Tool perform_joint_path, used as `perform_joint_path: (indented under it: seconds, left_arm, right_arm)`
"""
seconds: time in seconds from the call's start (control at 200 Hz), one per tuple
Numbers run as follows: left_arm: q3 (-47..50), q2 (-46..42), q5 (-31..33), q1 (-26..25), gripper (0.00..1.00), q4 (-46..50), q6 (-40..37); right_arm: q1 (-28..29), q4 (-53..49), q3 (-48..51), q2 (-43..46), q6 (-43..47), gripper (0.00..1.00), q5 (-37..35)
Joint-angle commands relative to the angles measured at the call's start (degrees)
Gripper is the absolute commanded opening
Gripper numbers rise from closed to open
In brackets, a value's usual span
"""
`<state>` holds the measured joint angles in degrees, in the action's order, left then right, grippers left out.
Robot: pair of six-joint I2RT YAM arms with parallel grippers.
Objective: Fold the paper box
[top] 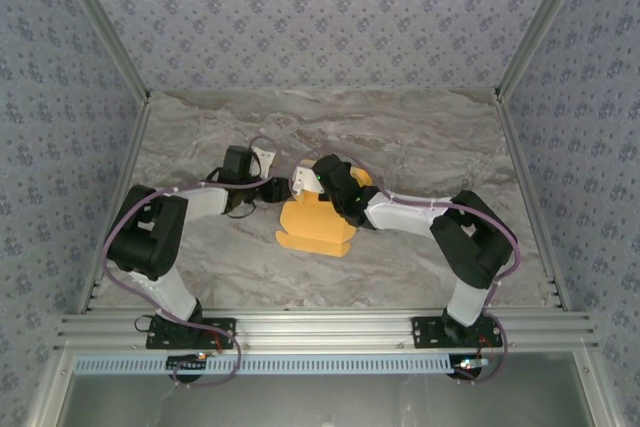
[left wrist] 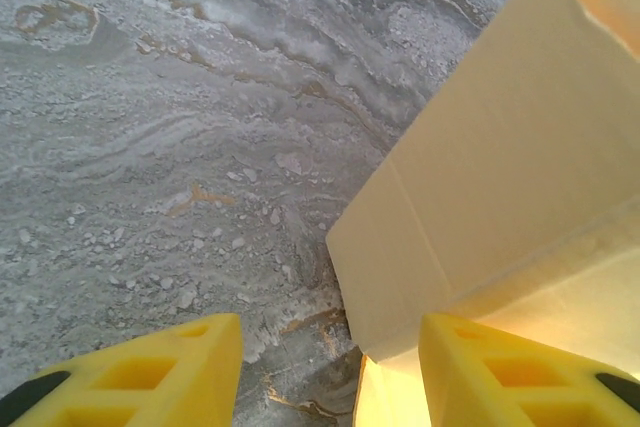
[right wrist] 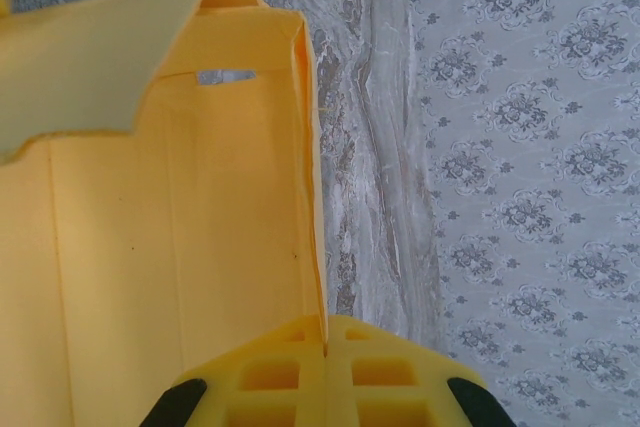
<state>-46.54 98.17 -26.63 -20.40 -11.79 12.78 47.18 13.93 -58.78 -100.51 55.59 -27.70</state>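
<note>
The paper box (top: 318,227) is yellow-orange cardboard, partly raised, lying mid-table between the two arms. In the right wrist view its inner panels (right wrist: 180,227) stand upright, and a thin wall edge runs down into my right gripper (right wrist: 326,342), whose fingers are shut on that edge. From above, the right gripper (top: 322,187) sits over the box's far end. My left gripper (left wrist: 330,372) is open. The box's pale outer panel (left wrist: 500,177) rises beside its right finger (left wrist: 520,372), with the lower corner between the fingers. The left finger (left wrist: 150,377) stands apart over bare table. From above, the left gripper (top: 272,188) is at the box's far left corner.
The marble-patterned table (top: 420,137) is walled by patterned panels at the back (top: 320,17) and on both sides. An aluminium rail (top: 320,329) carrying the arm bases runs along the near edge. Both arms reach inward and nearly meet over the box.
</note>
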Motion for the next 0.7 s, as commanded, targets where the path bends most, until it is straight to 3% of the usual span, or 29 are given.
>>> perform_joint_path:
  seconds: [0.0, 0.695]
  left_arm:
    - [0.4, -0.7, -3.2, -0.6, 0.5, -2.8, -1.6]
    - [-1.2, -0.5, -7.4, -0.6, 0.49, -1.0, -3.5]
  right_arm:
    - [0.1, 0.2, -1.9, -0.8, 0.3, 0.0, 0.1]
    - [0.1, -0.7, -2.3, -0.7, -0.1, 0.0, 0.2]
